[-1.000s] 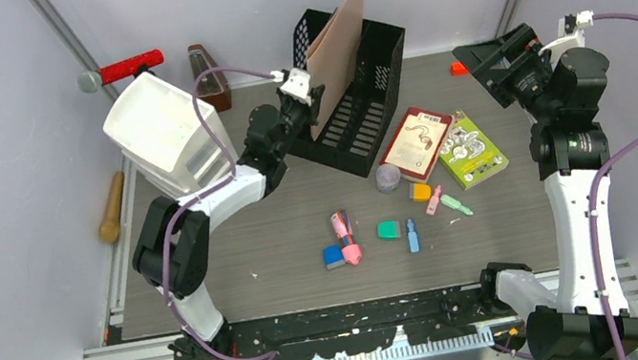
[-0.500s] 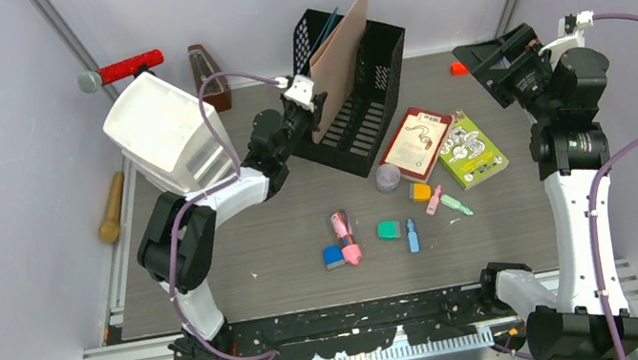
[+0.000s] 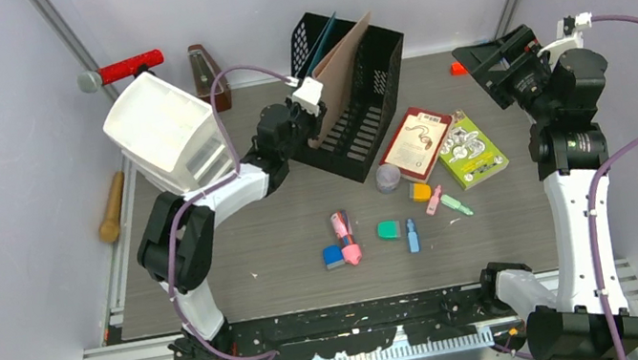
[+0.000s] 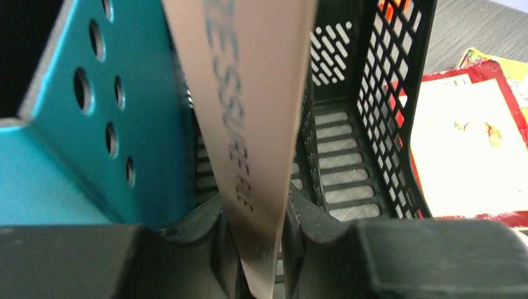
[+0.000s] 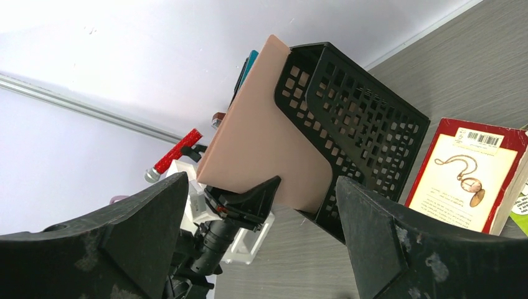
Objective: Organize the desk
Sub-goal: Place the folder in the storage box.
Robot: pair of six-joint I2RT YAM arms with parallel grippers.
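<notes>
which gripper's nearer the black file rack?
Left. The left gripper is at the black file rack, opening around the tan folder in it; the right gripper hangs open off to its right.

The left gripper (image 3: 313, 105) sat at the near edge of a tan folder (image 3: 342, 55) standing tilted in the black file rack (image 3: 372, 99) — beside it on the desk (image 3: 247, 240) lay a red book (image 3: 418, 143) and a green book (image 3: 470, 149).

Grey capital letters ran lengthwise down the tan folder (image 4: 249, 93) in the left wrist view. They were seen sideways and only partly legible, roughly "ESSURE". The red book (image 5: 470, 180) carried a white barcode sticker (image 5: 479, 138), its digits too small to read.
</notes>
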